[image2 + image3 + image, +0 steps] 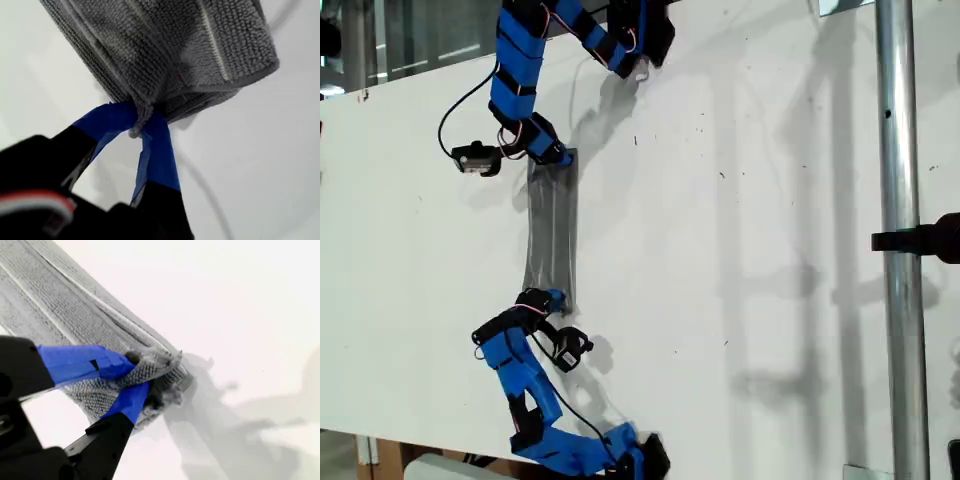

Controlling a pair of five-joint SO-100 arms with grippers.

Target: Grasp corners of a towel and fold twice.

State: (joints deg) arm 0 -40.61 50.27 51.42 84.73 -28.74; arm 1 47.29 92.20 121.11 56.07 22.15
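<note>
Clamped on a bunched grey corner: my first gripper, blue jaws pinched together with fabric squeezed between them. Same story at my second gripper, closed tight on another gathered corner of the towel.

Stretched between the two, seen from the exterior view as a narrow folded strip on the white table, long axis running top to bottom. One arm at each short end, neither nearer to the middle; cannot match first or second to the upper or lower arm with confidence.

Probably one fold done, judging by the layered edges in both wrist views. Second fold likely calls for bringing one end along that long axis toward the other.

No containers anywhere. Farther off, only a metal pole at the exterior view's right.
</note>
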